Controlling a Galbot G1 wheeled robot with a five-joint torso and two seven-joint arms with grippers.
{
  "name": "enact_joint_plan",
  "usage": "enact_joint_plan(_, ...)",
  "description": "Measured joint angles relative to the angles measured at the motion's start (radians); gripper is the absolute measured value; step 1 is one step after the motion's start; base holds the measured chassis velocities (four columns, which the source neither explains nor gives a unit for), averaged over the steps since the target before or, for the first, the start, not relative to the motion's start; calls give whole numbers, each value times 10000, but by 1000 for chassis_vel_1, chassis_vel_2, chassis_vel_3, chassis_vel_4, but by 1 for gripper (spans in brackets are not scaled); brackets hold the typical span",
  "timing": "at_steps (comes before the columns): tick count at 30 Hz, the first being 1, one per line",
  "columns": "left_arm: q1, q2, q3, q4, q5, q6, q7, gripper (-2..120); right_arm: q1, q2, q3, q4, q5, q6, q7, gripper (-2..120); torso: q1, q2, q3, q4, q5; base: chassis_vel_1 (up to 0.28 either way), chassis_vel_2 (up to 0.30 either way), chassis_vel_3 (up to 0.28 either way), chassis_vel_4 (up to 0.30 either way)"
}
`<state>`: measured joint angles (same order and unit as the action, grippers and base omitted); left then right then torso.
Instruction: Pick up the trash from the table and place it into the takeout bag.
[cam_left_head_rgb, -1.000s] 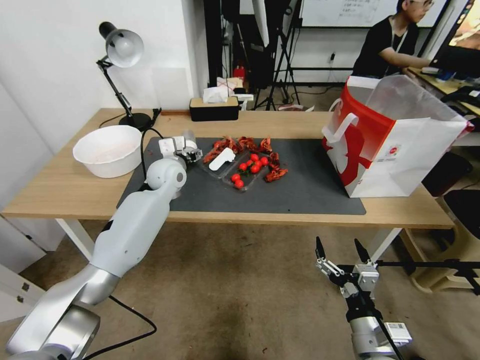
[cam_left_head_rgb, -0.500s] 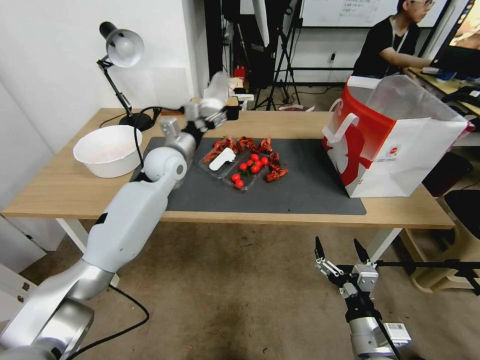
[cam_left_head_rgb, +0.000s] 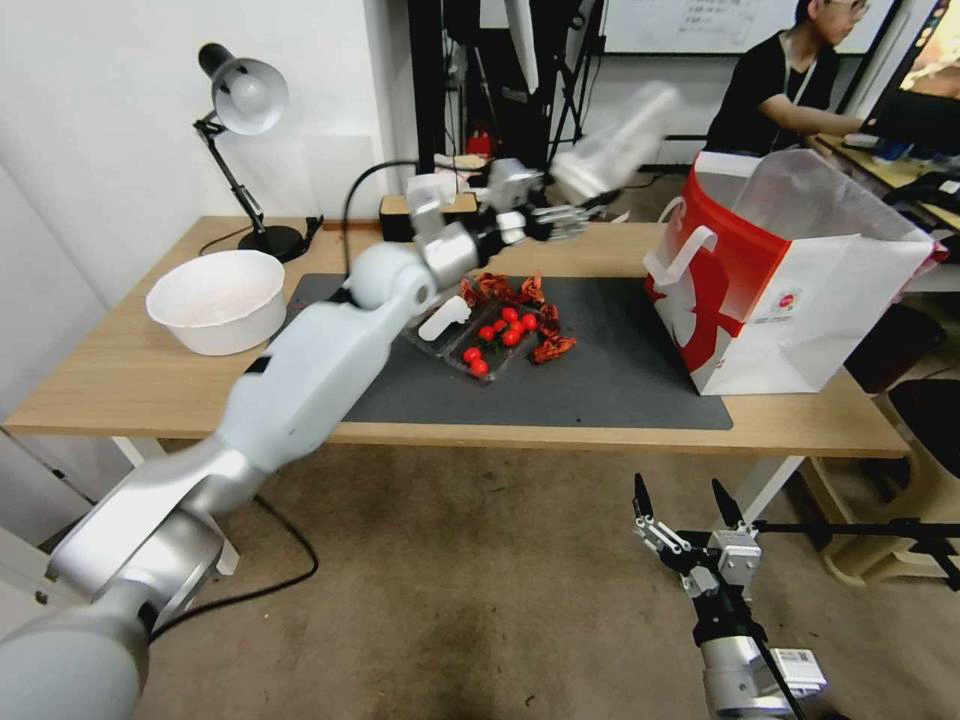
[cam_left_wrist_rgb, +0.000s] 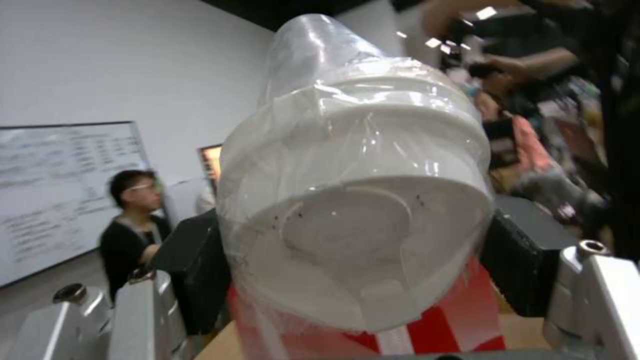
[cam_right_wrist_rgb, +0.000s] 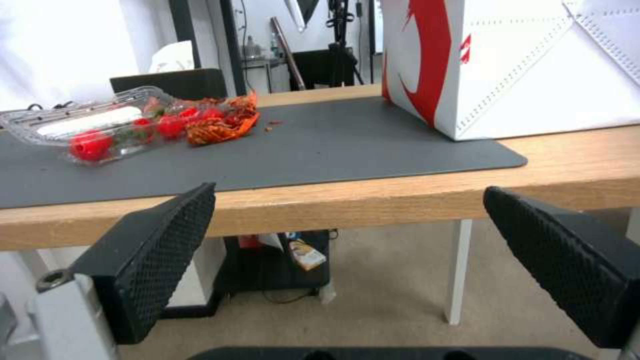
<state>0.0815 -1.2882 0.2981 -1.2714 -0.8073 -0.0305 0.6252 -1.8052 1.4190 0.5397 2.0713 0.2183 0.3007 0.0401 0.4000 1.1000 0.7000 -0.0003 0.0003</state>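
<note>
While my left arm reaches across the table (cam_left_head_rgb: 130, 385), I judge the step in hand to be the carry: one piece of trash is in the air, not yet over the bag. Starting from the left side, the large white bowl (cam_left_head_rgb: 215, 300) sits on the bare wood beside the dark mat (cam_left_head_rgb: 600, 385), and I leave it alone. On the mat the clear tray of cherry tomatoes (cam_left_head_rgb: 480, 345) lies with red scraps around it; it is not my target either. Above and beyond the tray, the left gripper (cam_left_head_rgb: 560, 215) is closed on the clear cup (cam_left_head_rgb: 615, 140), which is tilted, with its free end pointing up and towards the bag. From the left wrist I see both pads pressing the cup's sides, and the takeout bag (cam_left_head_rgb: 790, 300) is showing red behind it. The cup is left of the bag's open mouth and near it. The next move, I think, calls for bringing the cup over the opening and past the near rim and handle before letting go. Low at the right, in front of the table edge, the right gripper (cam_left_head_rgb: 685, 505) waits with fingers wide apart and holding nothing
</note>
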Motion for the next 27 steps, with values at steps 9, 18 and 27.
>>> enact_joint_plan(9,-1836,-1315,1262,1929,1422,-49,833,74,-17,79,22,36,-5,21,-2,100,0,0,0,0,0,0,0,0,0)
enact_joint_plan(18,-2778,-1950,1612,2596,3227,62,-109,74,-52,88,54,52,-2,75,-2,100,0,0,0,3,-3,0,0,0,0)
enact_joint_plan(27,-3521,-2430,1979,3109,5435,-677,-322,74,-51,96,46,94,8,87,-1,100,0,0,-1,3,-2,0,0,0,0)
